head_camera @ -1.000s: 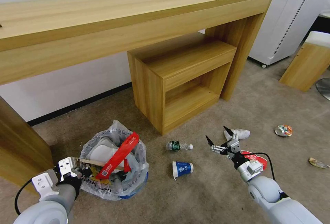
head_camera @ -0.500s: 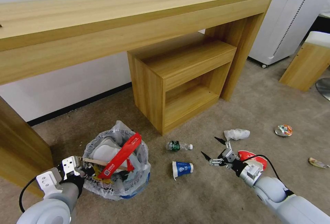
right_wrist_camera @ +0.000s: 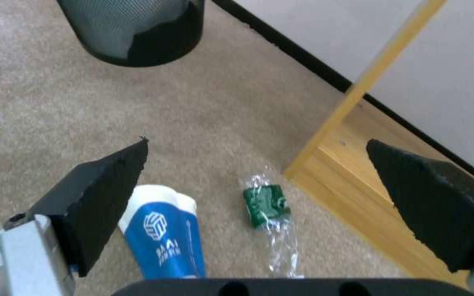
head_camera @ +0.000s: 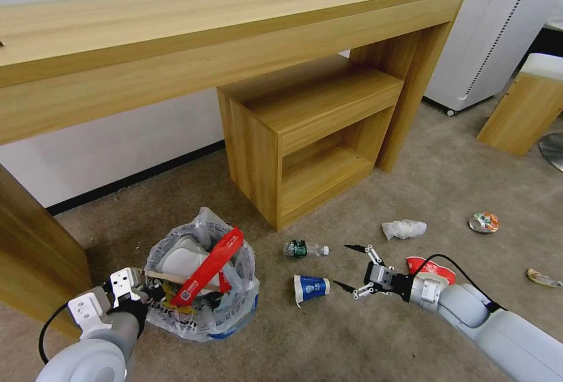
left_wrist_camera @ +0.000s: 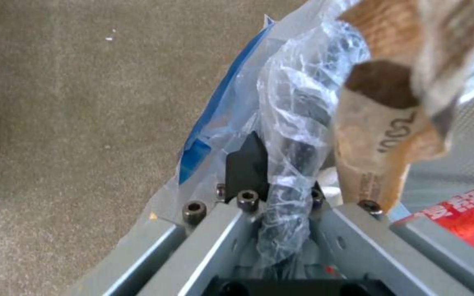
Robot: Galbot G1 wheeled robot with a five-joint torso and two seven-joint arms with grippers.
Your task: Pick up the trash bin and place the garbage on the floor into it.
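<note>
While the blue-white cup [head_camera: 311,287] lies sideways, mouth toward the trash bin [head_camera: 202,279], the right tool [head_camera: 350,266] gapes beside it.

Carpet [head_camera: 375,341] w/ bin [head_camera: 202,288], cup [head_camera: 311,287], bottle [head_camera: 304,248], tissue [head_camera: 403,229].

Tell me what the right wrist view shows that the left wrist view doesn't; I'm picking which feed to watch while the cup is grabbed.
Right wrist view: the open right gripper low over the carpet, with the blue-white cup lying by one finger and the tiny bottle beside it, near the wooden cabinet.

Left wrist view: the left gripper shut on the trash bin rim and its crinkly bag, a brown paper wrapper sticking out.

Both: beige floor, and the bin, far off in the right wrist view.
</note>
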